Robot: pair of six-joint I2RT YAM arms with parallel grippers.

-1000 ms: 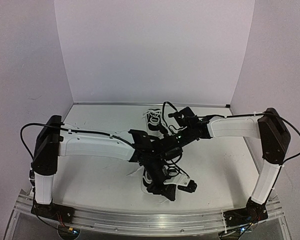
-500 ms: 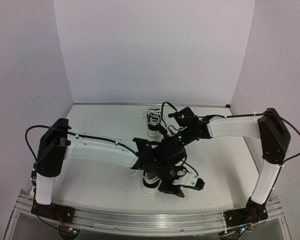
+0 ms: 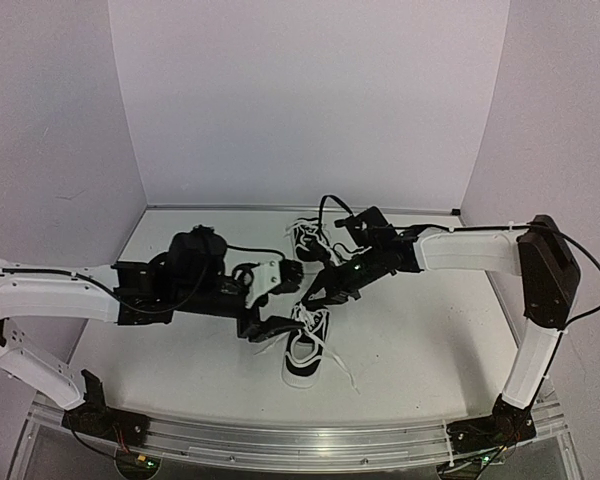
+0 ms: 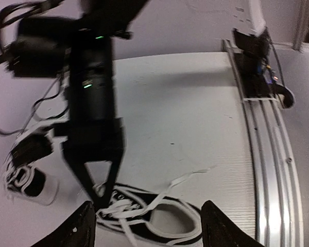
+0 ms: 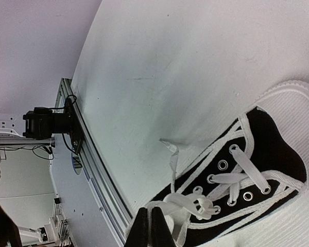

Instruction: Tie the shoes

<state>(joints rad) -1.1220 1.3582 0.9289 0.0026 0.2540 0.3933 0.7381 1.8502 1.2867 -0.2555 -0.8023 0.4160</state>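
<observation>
1. Top external view, task items: we list the near shoe [image 3: 305,352], a black sneaker with a white sole. It lies on the table [image 3: 430,340] with its heel toward the arm bases. The far shoe [image 3: 305,240] stands well apart behind it, near the back wall [image 3: 310,110].
2. Right fingers [image 5: 143,230]: pressed together, with their tips in the bunched laces [image 5: 188,206] above the near shoe's tongue. We judge that they pinch a strand to hold it taut for looping, though the strand between them is not plainly visible.
3. Left fingers [image 4: 85,229]: spread wide and holding nothing. They sit low to the left of the near shoe's opening. We judge this a ready stance for taking a second strand.
4. Loose lace end [image 4: 190,176]: it trails off the near shoe across bare table, toward the rail [image 4: 262,154].
5. Edges: the rail runs along the table's near edge, close to the shoe's heel, so we judge there is little room to pull that way.
6. Open room: we see bare table to the shoe's right. The left arm lies across the other side, and the right arm and far shoe crowd the space behind. With both sets of fingers at one shoe, we judge the clearance between them tight.
</observation>
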